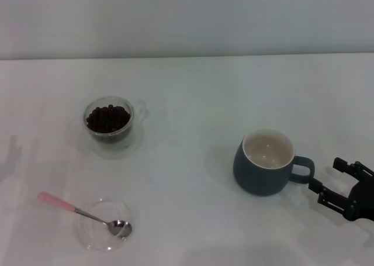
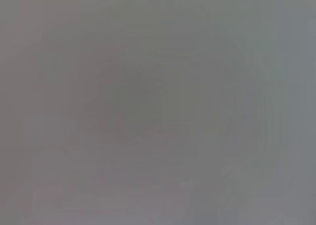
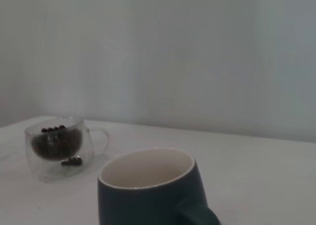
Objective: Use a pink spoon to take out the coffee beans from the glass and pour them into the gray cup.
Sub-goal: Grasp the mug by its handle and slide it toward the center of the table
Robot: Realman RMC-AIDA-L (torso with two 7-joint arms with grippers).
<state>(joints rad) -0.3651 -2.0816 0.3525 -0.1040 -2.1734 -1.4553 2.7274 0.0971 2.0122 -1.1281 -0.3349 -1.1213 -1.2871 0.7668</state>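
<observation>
The pink spoon [image 1: 82,213] lies at the front left with its metal bowl resting in a shallow clear dish [image 1: 93,237]. The glass [image 1: 112,138] stands behind it, filled with coffee beans [image 1: 108,118]. The gray cup [image 1: 257,175] stands at the right, its inside empty and its handle pointing right. My right gripper [image 1: 325,176] is open, low over the table just right of the handle and not touching it. The right wrist view shows the gray cup [image 3: 143,198] close and the glass [image 3: 37,160] with beans [image 3: 54,145] farther off. The left gripper is out of view.
The white table [image 1: 193,96] runs back to a plain pale wall [image 1: 187,20]. The left wrist view shows only flat grey.
</observation>
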